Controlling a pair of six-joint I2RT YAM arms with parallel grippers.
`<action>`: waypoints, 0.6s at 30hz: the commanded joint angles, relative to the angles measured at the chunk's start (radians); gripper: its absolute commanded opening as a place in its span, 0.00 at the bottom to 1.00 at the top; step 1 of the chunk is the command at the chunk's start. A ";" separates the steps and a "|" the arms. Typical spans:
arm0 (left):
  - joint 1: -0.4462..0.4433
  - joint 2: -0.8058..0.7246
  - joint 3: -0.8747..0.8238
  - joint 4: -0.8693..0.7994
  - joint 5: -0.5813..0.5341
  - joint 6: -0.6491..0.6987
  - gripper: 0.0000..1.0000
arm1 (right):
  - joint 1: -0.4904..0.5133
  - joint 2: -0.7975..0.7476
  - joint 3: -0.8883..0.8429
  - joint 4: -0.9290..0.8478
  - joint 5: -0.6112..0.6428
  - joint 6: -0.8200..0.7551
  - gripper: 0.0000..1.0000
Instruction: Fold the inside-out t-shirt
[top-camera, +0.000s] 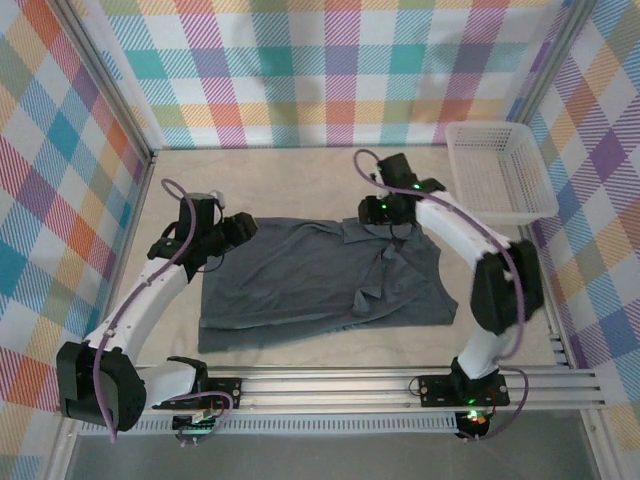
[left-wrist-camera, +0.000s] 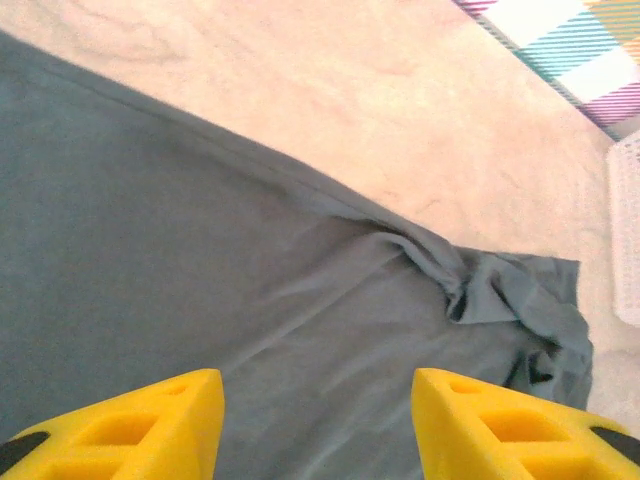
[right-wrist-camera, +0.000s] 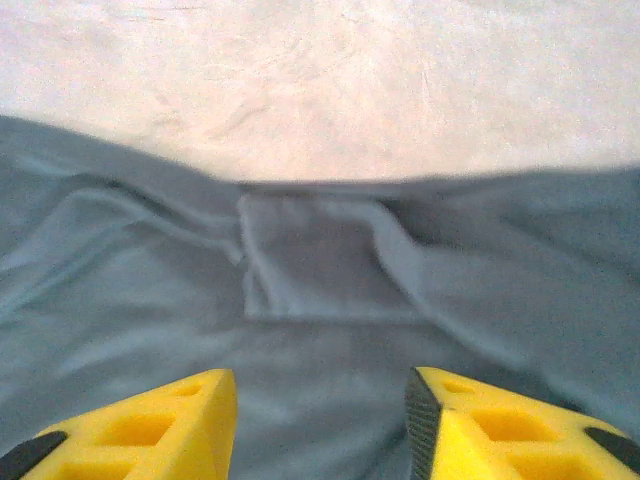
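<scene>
Here, the inside-out t-shirt (top-camera: 320, 285) lies spread on the beige table (top-camera: 290, 175), roughly midway between the two arms; its dark grey cloth is mostly flat, with a ridge of creases running through its right half. The left gripper (top-camera: 236, 232) hangs over the shirt's far left corner; in the left wrist view its yellow fingers (left-wrist-camera: 150, 420) stand spread apart, gripping no cloth — flat grey fabric lies below them, and farther on a bunched, folded bit of cloth sits at the shirt's edge. The right gripper (top-camera: 388, 214) is over the far edge toward the right, by a cluster of folds; its yellow fingers (right-wrist-camera: 150, 425) are likewise parted and pinch nothing — beneath them lies a small squarish flap of cloth just beside the shirt's edge, with bare table beyond. A white basket (top-camera: 485, 126) stands in the far right corner, apart from the shirt; checked walls (top-camera: 330, 70) enclose the table.
</scene>
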 joint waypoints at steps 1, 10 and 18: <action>-0.014 -0.039 0.008 -0.091 -0.001 0.052 0.55 | -0.005 0.125 0.096 -0.052 0.139 -0.111 0.54; -0.014 -0.083 -0.061 -0.114 -0.035 0.029 0.60 | -0.007 0.274 0.142 -0.039 0.159 -0.099 0.28; -0.014 -0.061 -0.044 -0.116 -0.041 0.023 0.62 | -0.014 0.222 0.244 0.020 0.218 -0.137 0.00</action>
